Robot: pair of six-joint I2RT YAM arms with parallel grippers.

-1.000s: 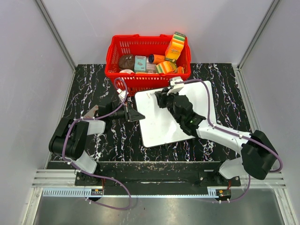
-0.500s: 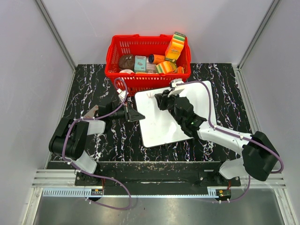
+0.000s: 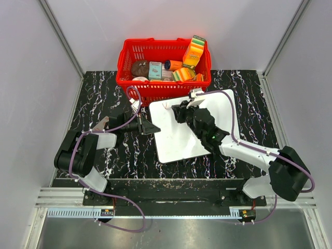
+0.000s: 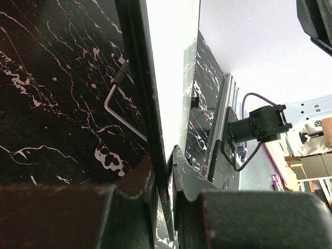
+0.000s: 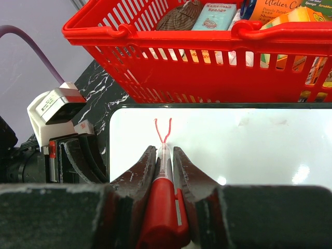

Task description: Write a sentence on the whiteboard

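The whiteboard (image 3: 179,137) stands tilted on the black marble table, just in front of the red basket. My left gripper (image 3: 152,127) is shut on its left edge; the left wrist view shows the thin board rim (image 4: 155,129) pinched between the jaws (image 4: 167,168). My right gripper (image 3: 178,110) hovers over the board's far left corner, shut on a red marker (image 5: 164,207) whose tip touches the white surface (image 5: 249,150). Of the sentence, a small red V-shaped stroke (image 5: 163,129) shows just ahead of the tip, also visible from above as a red mark (image 3: 165,106).
The red basket (image 3: 155,92) full of sponges and packets stands directly behind the board; its wall (image 5: 207,78) is close ahead of the marker. A thin bent metal rod (image 4: 115,101) lies on the table beside the board's edge. Grey walls enclose the table.
The right gripper has drawn back slightly toward the near side with the marker, uncovering the red V-shaped stroke on the board. The left gripper and board have stayed put.
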